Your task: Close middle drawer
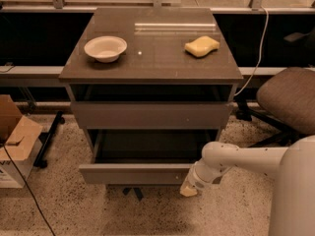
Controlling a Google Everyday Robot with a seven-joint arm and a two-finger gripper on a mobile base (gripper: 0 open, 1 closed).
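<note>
we read no text, label, brand or number here. the cardboard box (19, 139) carries dark print at its lower edge, too small to read. the gripper (189, 190) sits at the right end of the middle drawer (133, 173) front.

One bowl (105, 48), sponge (202, 46), hand (189, 190) — by drawer (133, 173).

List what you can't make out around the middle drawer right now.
Camera view:
- Gripper, at the right end of the middle drawer: contact with its front panel is hidden by the arm's own wrist.
- Drawer's back interior: dark, shadowed by the taller drawer above.
- Space under the open drawer: hidden behind its front panel.
</note>
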